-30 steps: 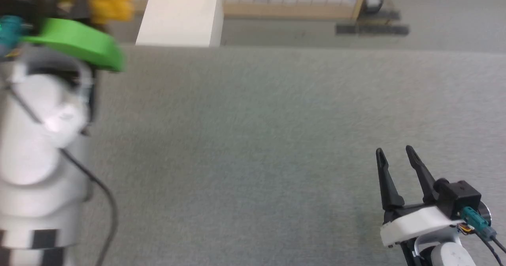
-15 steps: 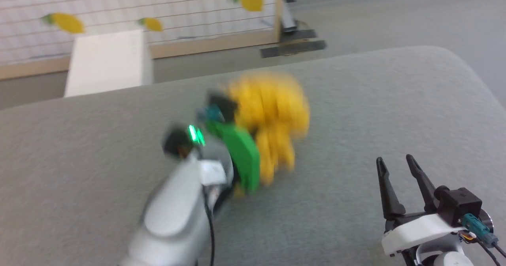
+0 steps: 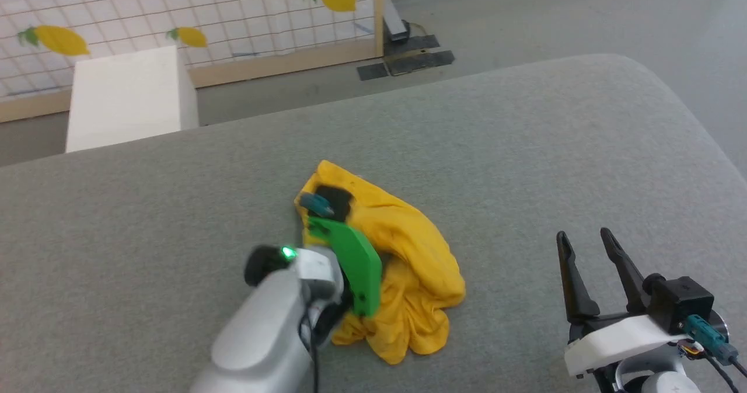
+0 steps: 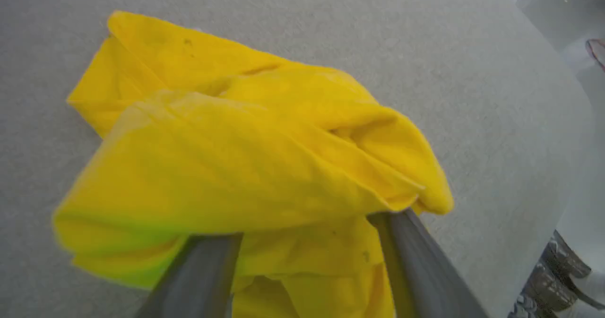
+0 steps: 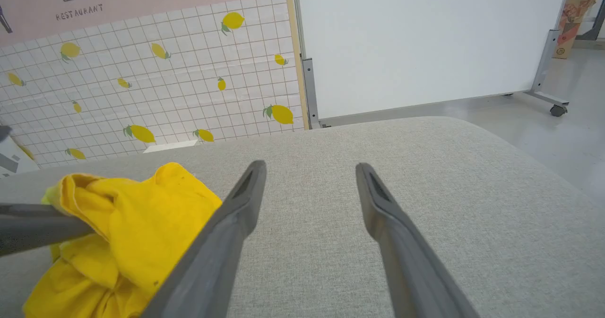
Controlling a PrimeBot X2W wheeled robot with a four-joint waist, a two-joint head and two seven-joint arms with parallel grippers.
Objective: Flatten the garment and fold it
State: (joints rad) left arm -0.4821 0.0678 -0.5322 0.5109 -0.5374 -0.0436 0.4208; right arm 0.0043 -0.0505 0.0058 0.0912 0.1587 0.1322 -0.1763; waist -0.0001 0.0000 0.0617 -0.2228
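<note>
Beyond the bench, at the far left, a plain white box stands before a tiled panel printed with lemons. Left of centre, the left hand has swung down from high at the left edge, where a second ago it carried the garment bunched and clear of the surface. Now its two dark fingers stand wide apart and the cloth has dropped, one fold draped across the fingertips. The garment lies in a crumpled heap near the middle of the bench, just right of that arm. This reads as a release: the shirt is delivered but not yet flattened, so spreading it probably comes next. The cloth is bright yellow, soft and matte, piled in thick rounded folds, with no print showing. The bench is covered in grey woven fabric and has a rounded corner. At the lower right, the right hand hovers with fingers apart, empty, well clear of the heap
</note>
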